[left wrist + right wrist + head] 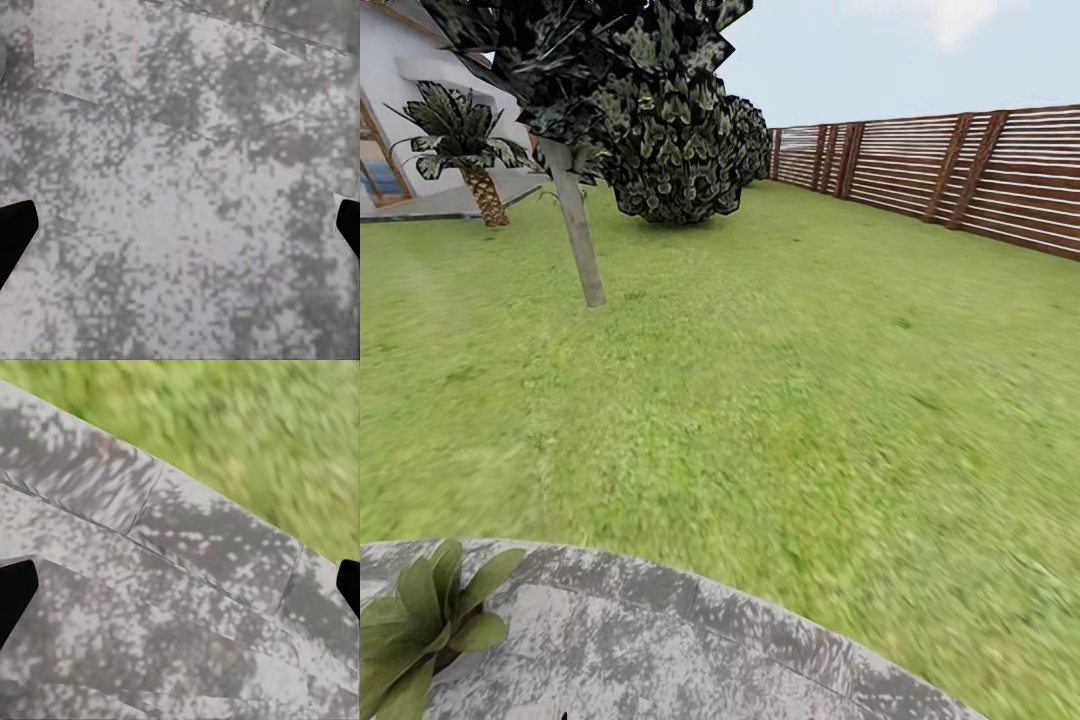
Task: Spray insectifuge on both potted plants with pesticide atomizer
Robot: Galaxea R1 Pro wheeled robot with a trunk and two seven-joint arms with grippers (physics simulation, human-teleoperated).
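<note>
One potted plant [420, 625], a low rosette of broad pointed green leaves, stands on the grey mottled patio [660, 650] at the head view's lower left corner. The pesticide atomizer is out of view. My left gripper [180, 232] hangs open over bare paving, its dark fingertips [15, 232] far apart at the picture's edges with nothing between them. My right gripper [180, 592] is open too, over the patio's rim [225, 555] where the stone meets the lawn [247, 427].
Green lawn [760, 380] stretches ahead of the patio. A thin tree trunk [578, 235] rises at middle left, with a big dark round bush [680, 150] behind it. A palm [470, 150] and the white house [400, 60] stand far left. A slatted wooden fence [960, 170] runs along the right.
</note>
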